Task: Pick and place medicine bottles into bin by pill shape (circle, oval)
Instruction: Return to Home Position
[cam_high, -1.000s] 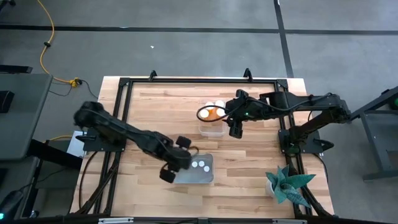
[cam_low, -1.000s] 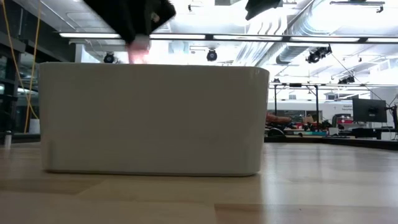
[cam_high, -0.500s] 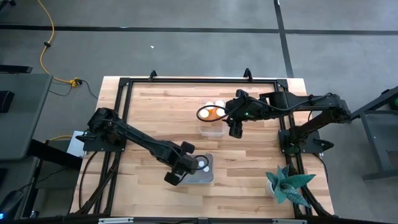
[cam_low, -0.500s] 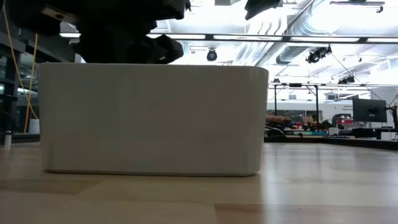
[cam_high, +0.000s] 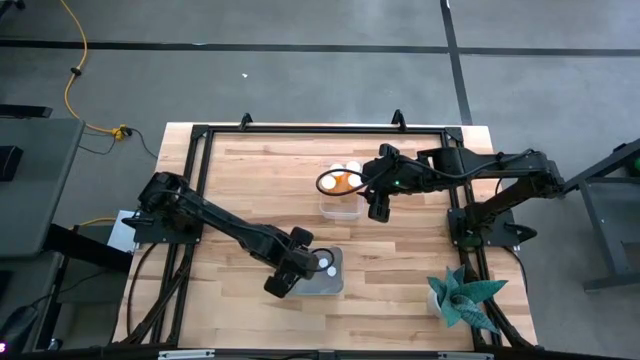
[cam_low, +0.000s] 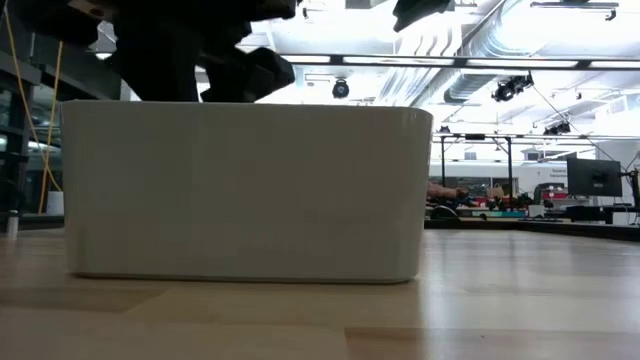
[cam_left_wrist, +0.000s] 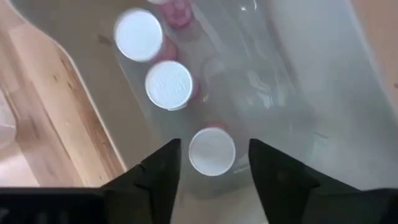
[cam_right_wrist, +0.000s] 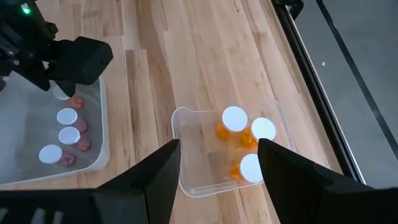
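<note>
Right wrist view: 3 orange btls (cam_right_wrist: 234, 118) (cam_right_wrist: 263, 130) (cam_right_wrist: 251, 167)

Two bins on the table (cam_high: 260, 180), folks: one grey bin (cam_right_wrist: 104, 137), one clear bin (cam_right_wrist: 180, 149). Pink bottles (cam_right_wrist: 69, 135) in the grey: one, two, three white caps in plain sight (and a fourth half hidden at the edge, so call it four). Orange bottles (cam_right_wrist: 234, 118) in the clear: four. Eight bottles all told. Two arms (cam_high: 225, 222), two grippers, the left gripper (cam_left_wrist: 213, 149) and the right gripper (cam_right_wrist: 219, 149), and one plant (cam_high: 462, 298).
</note>
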